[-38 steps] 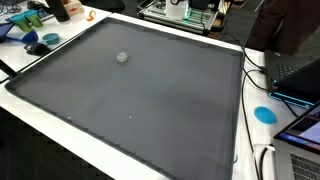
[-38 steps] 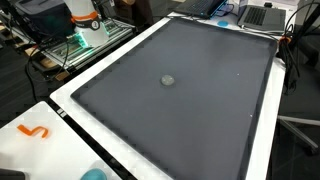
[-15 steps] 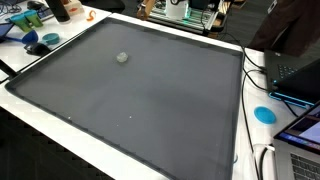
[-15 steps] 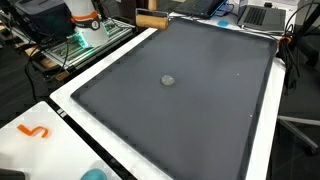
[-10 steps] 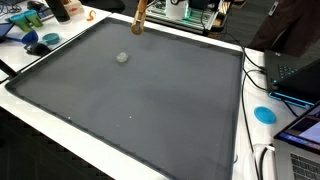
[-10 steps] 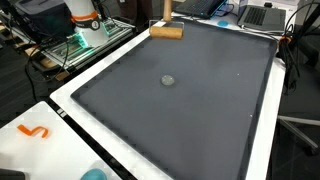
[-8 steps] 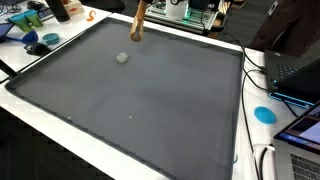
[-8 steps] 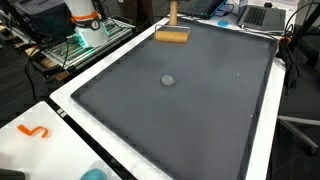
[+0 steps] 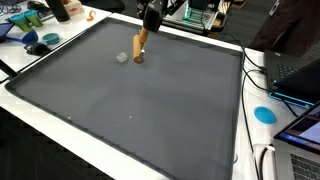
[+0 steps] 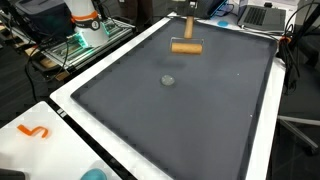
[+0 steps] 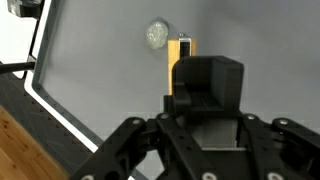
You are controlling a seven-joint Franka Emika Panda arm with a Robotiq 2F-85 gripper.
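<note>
Gripping a T-shaped wooden tool [image 10: 186,46], the claw [image 9: 150,14] holds it near a round grey lump [image 9: 122,57].

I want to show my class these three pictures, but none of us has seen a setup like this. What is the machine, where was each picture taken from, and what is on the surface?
This is a single robot arm, steered remotely by a person. Two pictures come from cameras standing around the table. The third comes from a camera on the arm's wrist, looking past the gripper, its two-fingered claw. On the white table lies a large dark mat, and on it sits one small grey ball. The gripper holds a T-shaped wooden tool by its handle, head down, near the ball but apart from it.
</note>
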